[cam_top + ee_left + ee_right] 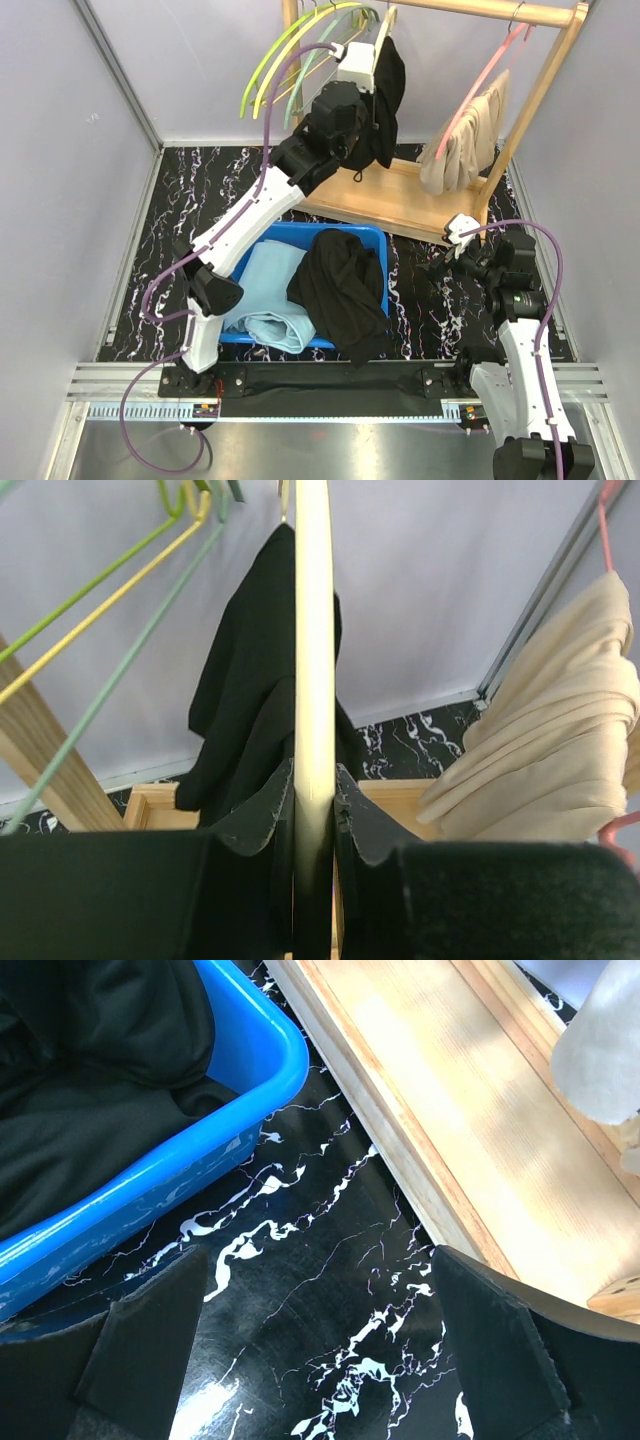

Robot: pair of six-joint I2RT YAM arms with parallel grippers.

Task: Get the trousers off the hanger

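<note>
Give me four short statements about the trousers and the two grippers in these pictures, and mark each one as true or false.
1. The left gripper is shut on a pale hanger. True.
2. The beige trousers lie in the blue bin. False: they hang on a pink hanger on the rack.
3. Black trousers hang on the rack. True.
4. The right gripper holds the light blue trousers. False: it is open and empty above the table, and those trousers lie in the bin.
</note>
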